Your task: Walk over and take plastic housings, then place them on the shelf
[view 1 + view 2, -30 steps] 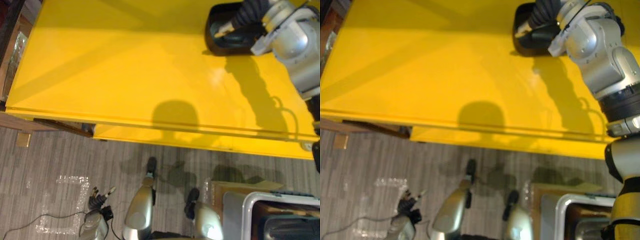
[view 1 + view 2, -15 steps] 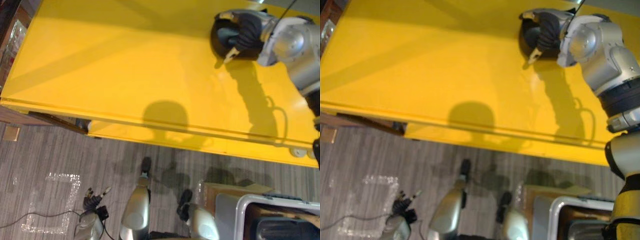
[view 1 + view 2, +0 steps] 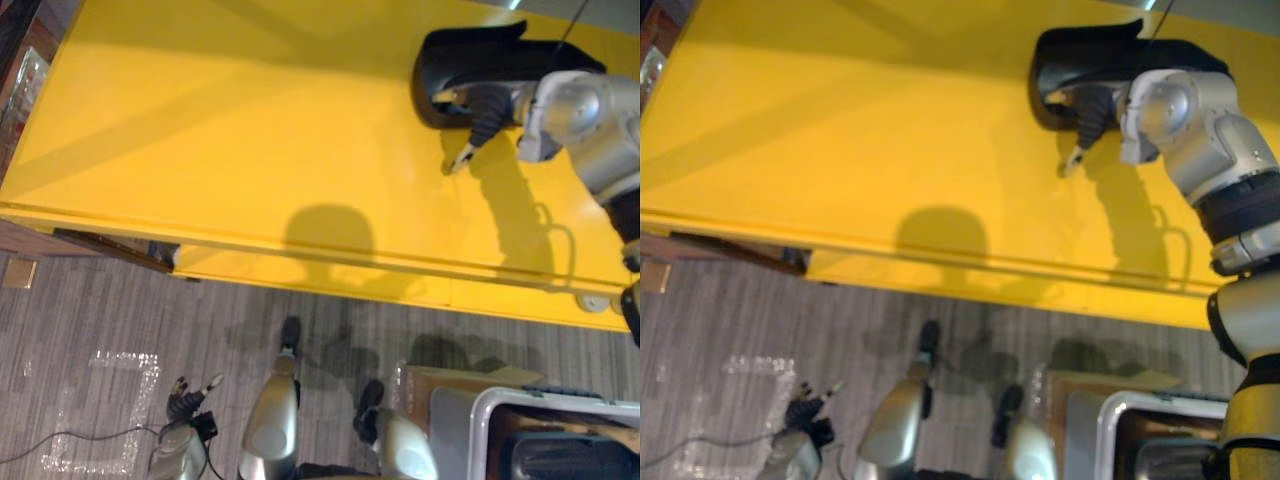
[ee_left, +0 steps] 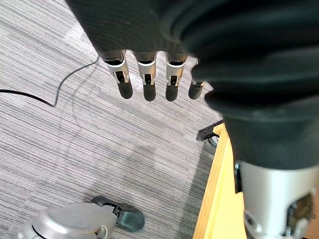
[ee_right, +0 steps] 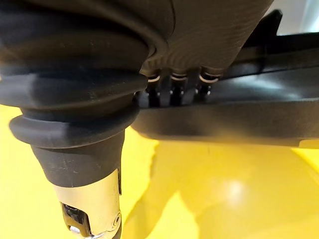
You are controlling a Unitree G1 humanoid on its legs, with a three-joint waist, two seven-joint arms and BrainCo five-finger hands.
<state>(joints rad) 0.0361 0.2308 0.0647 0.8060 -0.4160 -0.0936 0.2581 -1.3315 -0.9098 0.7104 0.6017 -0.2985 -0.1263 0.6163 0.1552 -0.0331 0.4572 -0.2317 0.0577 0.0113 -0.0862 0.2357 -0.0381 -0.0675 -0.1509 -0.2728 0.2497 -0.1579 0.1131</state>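
Observation:
A black plastic housing (image 3: 520, 60) lies flat at the far right of the yellow shelf top (image 3: 250, 130). My right hand (image 3: 488, 100) rests at its near rim. Its fingers (image 5: 172, 87) lie straight over the housing's edge (image 5: 239, 114), and its thumb (image 3: 462, 157) points away onto the yellow surface, off the housing. The hand is open. My left hand (image 3: 185, 405) hangs low over the carpet at the lower left, its fingers (image 4: 144, 79) straight and holding nothing.
A grey-rimmed crate (image 3: 500, 415) with dark parts inside stands on the floor at the lower right, next to a cardboard box (image 3: 440, 385). Wooden furniture (image 3: 30, 245) sits under the shelf's left end. A taped mark (image 3: 100, 410) is on the carpet.
Half a second ago my right hand was over the housing, which lay flat. Now the housing still lies flat on the shelf top and the thumb has come off it.

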